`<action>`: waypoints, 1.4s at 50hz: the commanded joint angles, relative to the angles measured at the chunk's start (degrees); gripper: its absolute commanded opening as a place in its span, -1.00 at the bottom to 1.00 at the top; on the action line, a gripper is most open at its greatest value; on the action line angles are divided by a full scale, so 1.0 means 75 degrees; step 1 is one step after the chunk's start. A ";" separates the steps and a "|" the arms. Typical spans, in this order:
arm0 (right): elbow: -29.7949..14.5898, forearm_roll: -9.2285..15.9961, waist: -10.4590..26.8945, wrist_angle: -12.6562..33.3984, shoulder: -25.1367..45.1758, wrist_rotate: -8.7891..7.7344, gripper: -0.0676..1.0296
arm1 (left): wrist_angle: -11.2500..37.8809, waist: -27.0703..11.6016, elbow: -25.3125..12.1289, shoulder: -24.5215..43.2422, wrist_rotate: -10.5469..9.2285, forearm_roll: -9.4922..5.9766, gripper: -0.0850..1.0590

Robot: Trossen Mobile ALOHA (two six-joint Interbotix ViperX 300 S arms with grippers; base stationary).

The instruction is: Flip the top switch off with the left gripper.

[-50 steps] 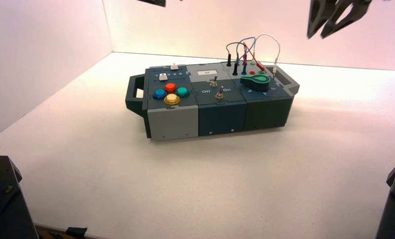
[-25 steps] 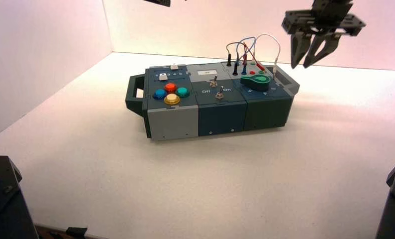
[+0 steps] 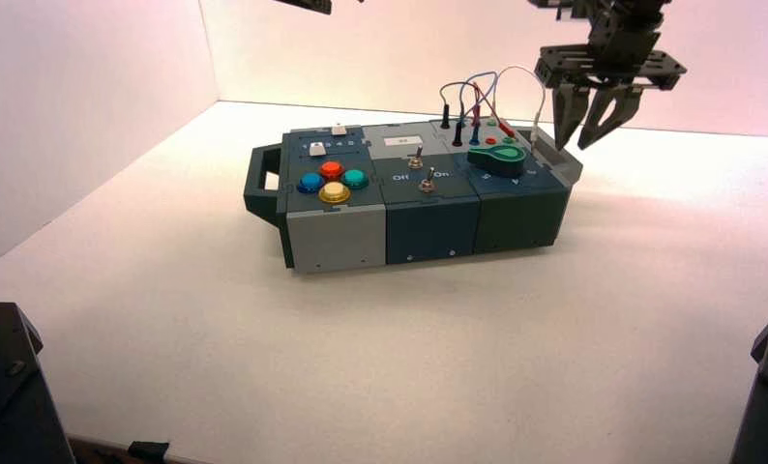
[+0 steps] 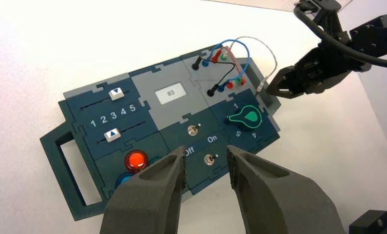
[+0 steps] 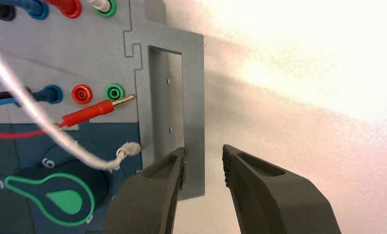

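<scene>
Pale walls [image 3: 438, 48] around white tabletop [image 3: 380, 358]

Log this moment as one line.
black left gripper: open, above box | silver upper toggle switch: untouched, leaning On | black right gripper: open, by box's right handle

The box [image 3: 390, 227] is lying left of my right fingers [image 3: 567, 114], its right handle [image 3: 561, 155] sitting nearest them. On top, the knob [image 3: 497, 159] is sitting leftward, wires [image 3: 462, 104] rising behind it; switches [image 3: 416, 161], then buttons [image 3: 355, 180] and sliders [image 3: 317, 149], are lying farther left.
</scene>
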 commanded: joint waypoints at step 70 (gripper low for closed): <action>-0.0516 0.0117 0.0187 0.0492 0.0645 -0.0293 -0.92 | -0.0469 -0.0691 -0.1230 0.2086 -0.0012 -0.0375 -0.67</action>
